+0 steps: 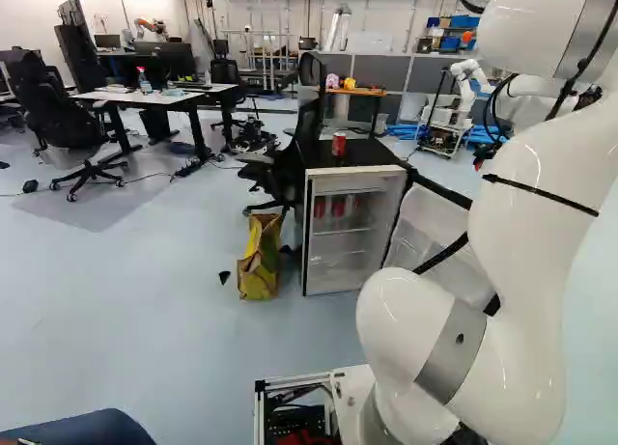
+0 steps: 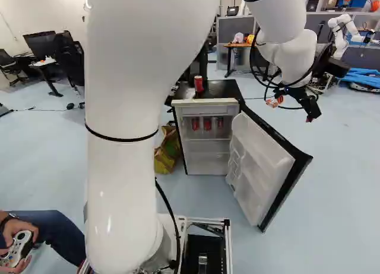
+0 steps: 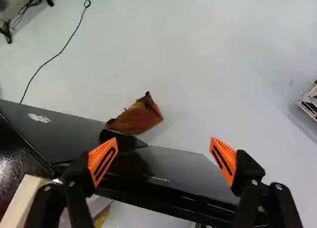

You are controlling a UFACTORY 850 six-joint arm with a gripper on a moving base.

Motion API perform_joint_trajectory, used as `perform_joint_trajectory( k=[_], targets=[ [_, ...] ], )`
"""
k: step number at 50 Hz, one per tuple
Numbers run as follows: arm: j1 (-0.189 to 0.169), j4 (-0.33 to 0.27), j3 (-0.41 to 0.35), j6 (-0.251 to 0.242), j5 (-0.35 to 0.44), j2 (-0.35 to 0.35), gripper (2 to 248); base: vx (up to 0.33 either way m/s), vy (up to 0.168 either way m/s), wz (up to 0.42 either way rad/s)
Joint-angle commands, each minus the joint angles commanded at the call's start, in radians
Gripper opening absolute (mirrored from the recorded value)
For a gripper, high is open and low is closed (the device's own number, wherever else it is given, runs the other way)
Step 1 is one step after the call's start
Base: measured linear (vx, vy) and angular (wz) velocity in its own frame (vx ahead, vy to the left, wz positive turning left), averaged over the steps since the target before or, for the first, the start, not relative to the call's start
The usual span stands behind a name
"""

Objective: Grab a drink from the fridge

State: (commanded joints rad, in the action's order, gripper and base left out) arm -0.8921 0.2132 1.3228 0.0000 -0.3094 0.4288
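Observation:
In the right base view my gripper hangs in the air to the right of the fridge, higher than the swung-out door. The wrist view shows the gripper open, nothing between its orange pads, the door's black outer face below them. Inside the fridge, on the upper shelf, stand red cans, also visible in the left base view. Another red can stands on the black fridge top. No cans can be made out in the wrist view.
A yellow bag stands against the fridge's left side, near an office chair. A brown crumpled object shows past the door in the wrist view. Another robot stands at the back right. Desks are at the back left.

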Motion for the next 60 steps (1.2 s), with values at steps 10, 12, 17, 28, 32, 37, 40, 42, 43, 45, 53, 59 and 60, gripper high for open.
perform_joint_trajectory(
  k=[10, 12, 17, 28, 32, 37, 40, 42, 43, 45, 53, 59, 60],
  targets=[
    [-0.003, 0.0, 0.064, 0.0, -0.059, 0.049, 247, 0.0, 0.0, 0.0],
    [-0.003, 0.0, 0.077, 0.0, -0.072, 0.059, 247, 0.0, 0.0, 0.0],
    [-0.004, 0.0, 0.109, 0.0, -0.106, 0.083, 247, 0.0, 0.0, 0.0],
    [-0.007, 0.0, 0.182, 0.0, -0.183, 0.142, 247, 0.0, 0.0, 0.0],
    [-0.008, 0.0, 0.21, 0.0, -0.211, 0.168, 247, 0.0, 0.0, 0.0],
    [-0.009, 0.0, 0.245, 0.0, -0.246, 0.203, 247, 0.0, 0.0, 0.0],
    [-0.01, 0.0, 0.267, 0.0, -0.268, 0.224, 247, 0.0, 0.0, 0.0],
    [-0.01, 0.0, 0.282, 0.0, -0.282, 0.238, 247, 0.0, 0.0, 0.0],
    [-0.011, 0.0, 0.29, 0.0, -0.289, 0.245, 247, 0.0, 0.0, 0.0],
    [-0.011, 0.0, 0.304, 0.0, -0.303, 0.259, 247, 0.0, 0.0, 0.0],
    [-0.013, 0.0, 0.365, 0.0, -0.359, 0.316, 247, 0.0, 0.0, 0.0],
    [-0.014, 0.0, 0.412, 0.0, -0.402, 0.358, 247, 0.0, 0.0, 0.0],
    [-0.015, 0.0, 0.419, 0.0, -0.409, 0.365, 247, 0.0, 0.0, 0.0]
  ],
)
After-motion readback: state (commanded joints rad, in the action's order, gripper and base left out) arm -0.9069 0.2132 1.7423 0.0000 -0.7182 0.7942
